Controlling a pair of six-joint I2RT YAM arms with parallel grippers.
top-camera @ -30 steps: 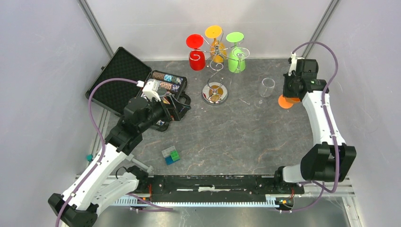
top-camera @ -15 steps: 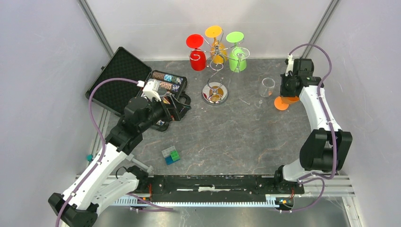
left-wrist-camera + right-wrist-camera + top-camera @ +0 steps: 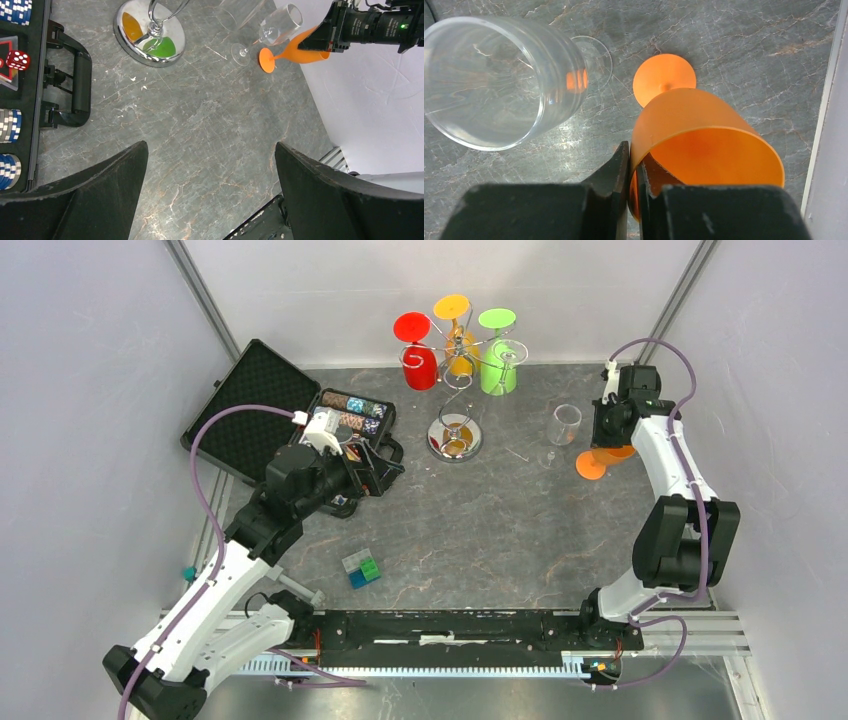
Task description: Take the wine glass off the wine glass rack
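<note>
The silver wire wine glass rack (image 3: 455, 435) stands at the back middle on its round mirrored base (image 3: 149, 34). Red (image 3: 415, 352), orange (image 3: 456, 332), green (image 3: 496, 352) and clear (image 3: 510, 352) glasses hang upside down from its arms. My right gripper (image 3: 612, 430) is shut on the rim of an orange wine glass (image 3: 696, 137), one finger inside the bowl and one outside; the glass is tilted with its foot (image 3: 589, 465) at the table. A clear wine glass (image 3: 563, 427) stands just left of it. My left gripper (image 3: 210, 185) is open and empty, above bare table.
An open black case (image 3: 300, 425) with poker chips and dice lies at the left, under the left arm. A small blue and green block (image 3: 361, 569) lies near the front. The white right wall (image 3: 829, 125) is close to the orange glass.
My right gripper has moved down a little with the orange glass. The left arm has not moved.
</note>
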